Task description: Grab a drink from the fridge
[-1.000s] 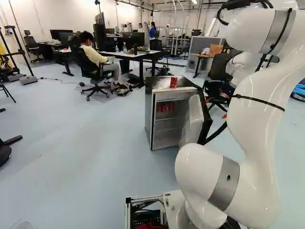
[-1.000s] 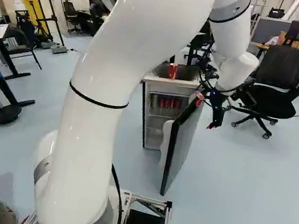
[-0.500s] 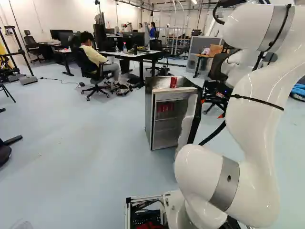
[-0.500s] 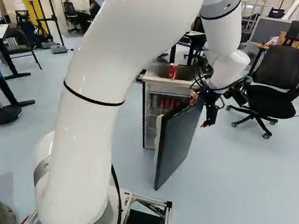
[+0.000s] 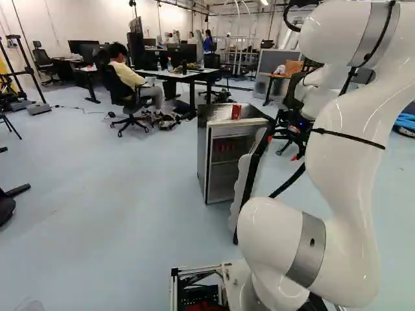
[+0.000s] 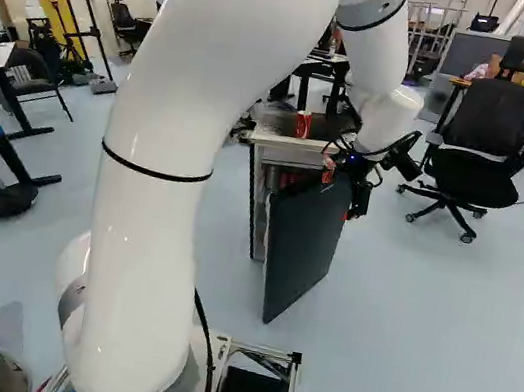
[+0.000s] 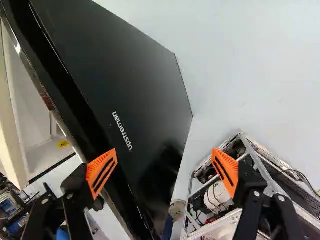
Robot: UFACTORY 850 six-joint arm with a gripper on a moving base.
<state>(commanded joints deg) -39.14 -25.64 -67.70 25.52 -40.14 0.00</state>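
That gripper (image 7: pixel 164 156), spread wide, sits at three o'clock from the fridge (image 5: pixel 202 155); a careless push could shut the door (image 6: pixel 305 239), blocking the cans (image 5: pixel 225 148).

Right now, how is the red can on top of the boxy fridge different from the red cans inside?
The small red can on top stands alone; the red cans inside stand together. The top can looks bright; the inside cans look dim. All are red.
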